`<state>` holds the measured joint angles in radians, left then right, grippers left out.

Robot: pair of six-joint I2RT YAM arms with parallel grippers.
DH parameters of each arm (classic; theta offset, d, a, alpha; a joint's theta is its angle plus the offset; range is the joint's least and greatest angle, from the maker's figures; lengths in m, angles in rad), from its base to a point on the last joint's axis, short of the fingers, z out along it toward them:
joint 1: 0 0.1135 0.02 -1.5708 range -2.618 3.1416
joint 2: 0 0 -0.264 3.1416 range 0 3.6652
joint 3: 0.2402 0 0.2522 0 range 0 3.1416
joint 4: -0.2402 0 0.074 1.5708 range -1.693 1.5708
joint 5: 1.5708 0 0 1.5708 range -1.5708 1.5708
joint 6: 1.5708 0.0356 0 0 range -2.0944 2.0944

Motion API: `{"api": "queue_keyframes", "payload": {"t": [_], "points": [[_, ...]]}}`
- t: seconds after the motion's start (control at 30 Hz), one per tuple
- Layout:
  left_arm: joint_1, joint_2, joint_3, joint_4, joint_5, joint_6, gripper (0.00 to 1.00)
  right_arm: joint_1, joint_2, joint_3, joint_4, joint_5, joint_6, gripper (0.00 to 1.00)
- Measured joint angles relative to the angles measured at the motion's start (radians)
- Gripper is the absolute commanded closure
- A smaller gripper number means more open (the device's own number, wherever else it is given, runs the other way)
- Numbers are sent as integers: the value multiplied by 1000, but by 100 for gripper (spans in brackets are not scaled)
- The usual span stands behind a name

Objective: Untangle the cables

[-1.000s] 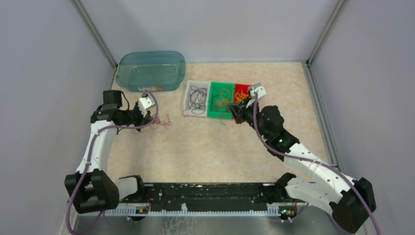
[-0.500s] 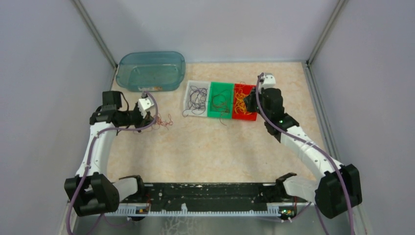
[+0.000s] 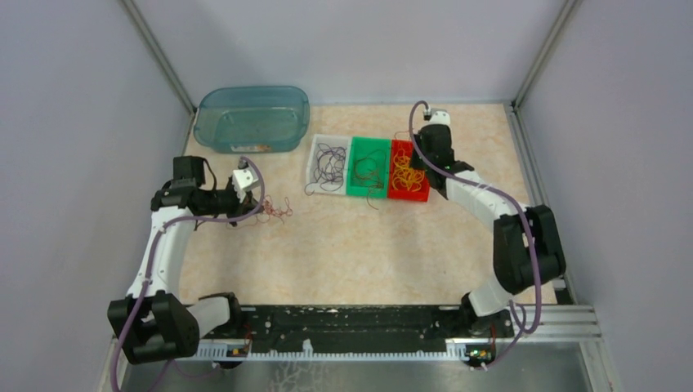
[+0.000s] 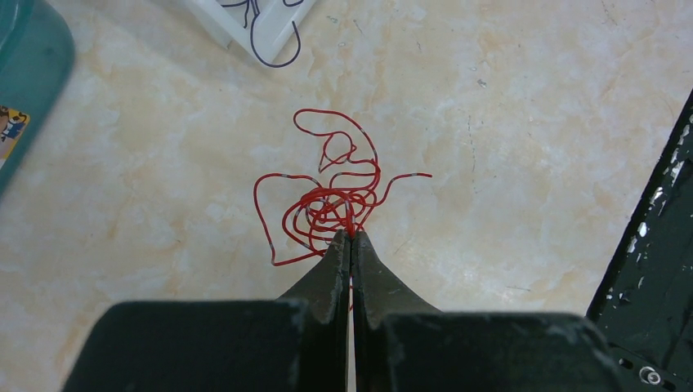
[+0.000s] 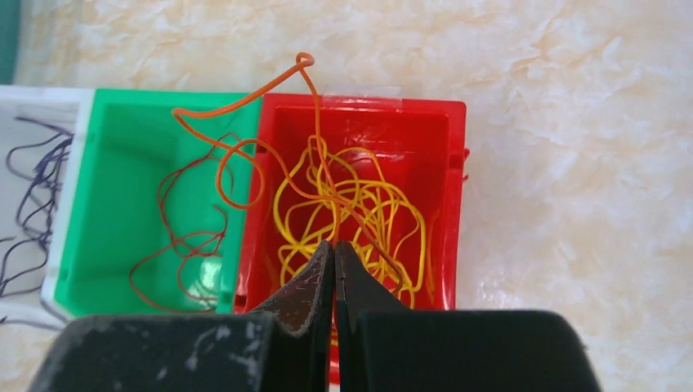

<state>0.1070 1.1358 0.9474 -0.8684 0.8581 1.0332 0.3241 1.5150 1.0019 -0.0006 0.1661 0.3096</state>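
Note:
A tangle of red cable (image 4: 331, 200) hangs above the table (image 3: 276, 208); my left gripper (image 4: 350, 237) is shut on a strand at its near edge. My right gripper (image 5: 333, 243) is shut on an orange cable (image 5: 245, 110) and holds it above the red bin (image 5: 445, 143), which holds yellow cables (image 5: 359, 216). The orange cable loops over the green bin (image 5: 106, 188), which holds dark red cable (image 5: 184, 237). The white bin (image 3: 330, 163) holds dark blue cables. In the top view the right gripper (image 3: 429, 155) is at the red bin (image 3: 409, 194).
A teal tub (image 3: 253, 119) stands at the back left, seen at the left edge of the left wrist view (image 4: 24, 82). A dark blue strand hangs over the white bin's corner (image 4: 274, 49). The black rail (image 3: 351, 322) runs along the near edge.
My right arm has swung from the green and red bins' front to the back right side of the red bin, carrying the orange cable. The left gripper has shifted slightly with the red tangle.

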Motion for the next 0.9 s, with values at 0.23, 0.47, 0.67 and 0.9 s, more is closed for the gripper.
{"api": "queue_keyframes", "payload": {"t": [0.23, 0.47, 0.67, 0.9], "points": [[0, 0, 0, 0, 8, 4, 100, 0, 117, 61, 3, 69, -12, 100], [0, 0, 0, -3, 8, 13, 100, 0, 130, 48, 30, 81, -15, 100], [0, 0, 0, -4, 8, 17, 100, 0, 70, -15, 61, 72, -21, 100], [0, 2, 0, -4, 8, 18, 100, 34, 27, 48, 36, 31, -10, 100]]}}
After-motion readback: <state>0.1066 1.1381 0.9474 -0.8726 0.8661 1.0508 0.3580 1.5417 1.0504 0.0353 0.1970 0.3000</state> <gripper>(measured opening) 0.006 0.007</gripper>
